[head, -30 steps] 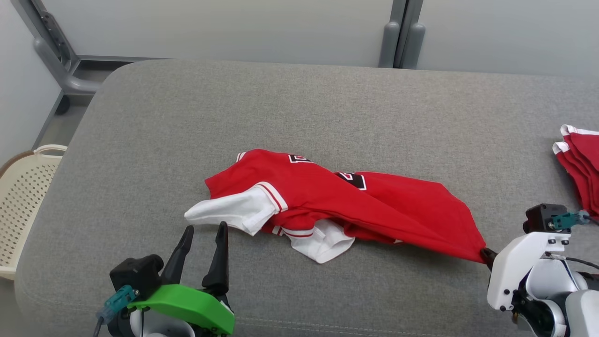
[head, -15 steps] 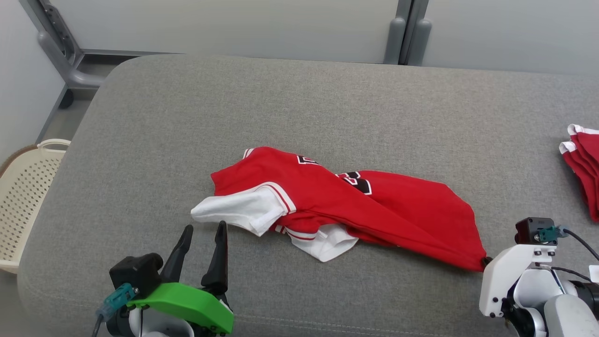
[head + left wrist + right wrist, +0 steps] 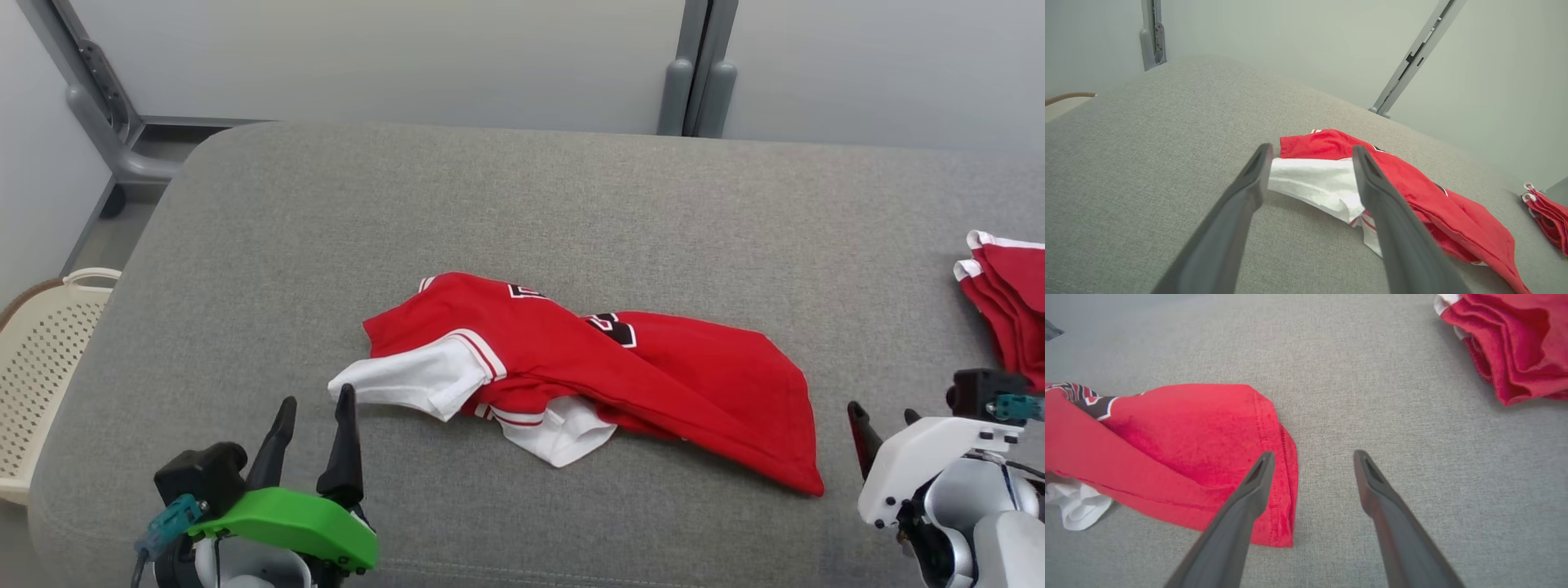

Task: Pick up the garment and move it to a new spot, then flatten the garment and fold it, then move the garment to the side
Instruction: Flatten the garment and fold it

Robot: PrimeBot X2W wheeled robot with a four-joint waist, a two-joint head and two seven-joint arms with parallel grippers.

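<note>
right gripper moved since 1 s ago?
Yes. The right gripper has opened, let go of the garment's corner and drawn back slightly toward the folded red stack.

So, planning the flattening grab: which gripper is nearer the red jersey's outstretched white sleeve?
Left. The left gripper points at the white sleeve, fingertips just short of it; the right gripper lies beyond the red jersey's opposite hem.

The garment (image 3: 620,367) lies centred on the cushion (image 3: 522,204), folded pile (image 3: 1008,302) right, basket (image 3: 41,359) beyond left.
</note>
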